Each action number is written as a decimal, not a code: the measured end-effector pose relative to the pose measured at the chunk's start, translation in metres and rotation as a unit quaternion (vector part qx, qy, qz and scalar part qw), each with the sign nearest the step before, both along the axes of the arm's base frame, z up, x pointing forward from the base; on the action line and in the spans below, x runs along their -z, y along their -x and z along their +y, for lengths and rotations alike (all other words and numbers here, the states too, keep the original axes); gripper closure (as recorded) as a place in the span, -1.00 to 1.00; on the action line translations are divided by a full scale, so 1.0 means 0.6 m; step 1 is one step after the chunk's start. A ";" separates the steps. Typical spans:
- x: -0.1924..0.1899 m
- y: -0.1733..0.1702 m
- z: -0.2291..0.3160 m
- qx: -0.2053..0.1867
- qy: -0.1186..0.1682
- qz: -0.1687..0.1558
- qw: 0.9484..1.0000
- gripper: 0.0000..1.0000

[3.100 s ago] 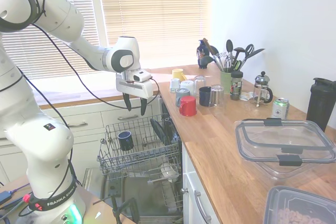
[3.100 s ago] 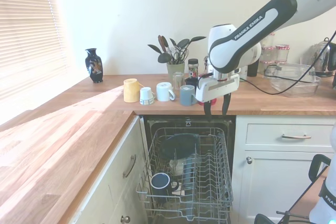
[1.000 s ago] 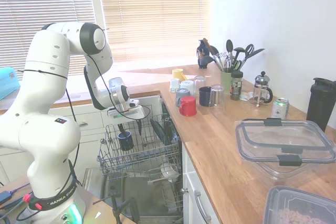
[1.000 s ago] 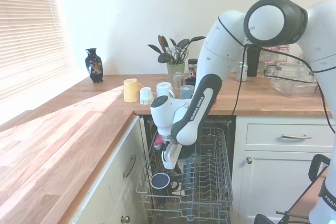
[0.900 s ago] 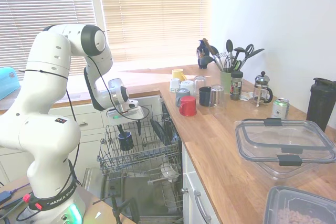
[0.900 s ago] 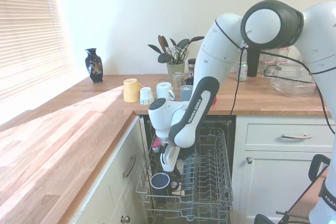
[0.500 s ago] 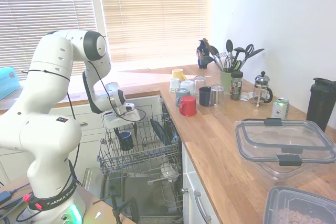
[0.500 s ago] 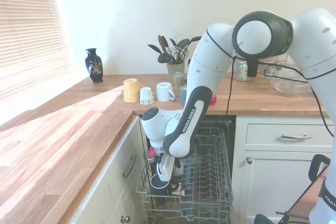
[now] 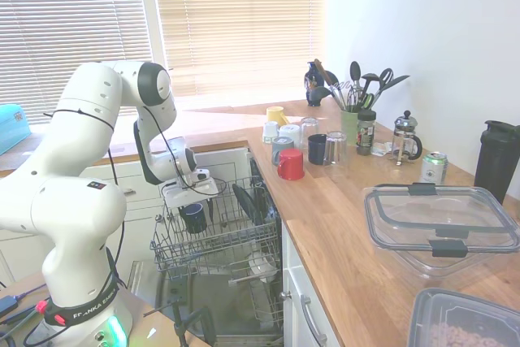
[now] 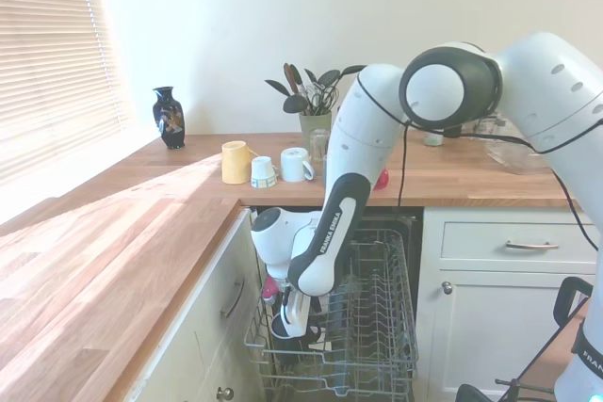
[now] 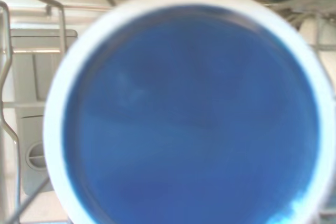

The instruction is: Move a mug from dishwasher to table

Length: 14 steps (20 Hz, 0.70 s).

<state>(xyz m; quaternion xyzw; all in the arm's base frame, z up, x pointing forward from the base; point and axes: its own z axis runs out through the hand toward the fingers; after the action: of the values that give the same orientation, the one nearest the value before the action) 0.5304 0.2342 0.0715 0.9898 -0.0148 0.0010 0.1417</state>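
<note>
The dark navy mug stands upright in the front left corner of the dishwasher's pulled-out wire rack. My gripper points straight down right over it, open, with its fingertips at rim height. From the other side the mug is half hidden behind the gripper. In the wrist view the mug's blue inside and pale rim fill almost the whole picture. The wooden table runs along the right, above the rack.
Several mugs stand at the table's corner, among them a red mug and a yellow mug. Further along are a utensil pot, a coffee press and clear lidded boxes. Dark plates stand in the rack.
The gripper has come down from above the worktop edge into the rack and now sits low over the mug. The mug has not moved.
</note>
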 end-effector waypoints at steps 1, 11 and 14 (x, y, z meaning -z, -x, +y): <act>0.005 0.001 0.002 -0.002 0.000 0.000 1.000 1.00; 0.031 0.008 -0.005 -0.010 0.003 0.004 1.000 1.00; 0.038 0.013 0.001 -0.015 0.006 0.005 1.000 1.00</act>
<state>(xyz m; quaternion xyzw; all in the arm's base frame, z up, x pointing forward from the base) 0.5226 0.2349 0.0488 0.9890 0.0013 -0.0017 0.1478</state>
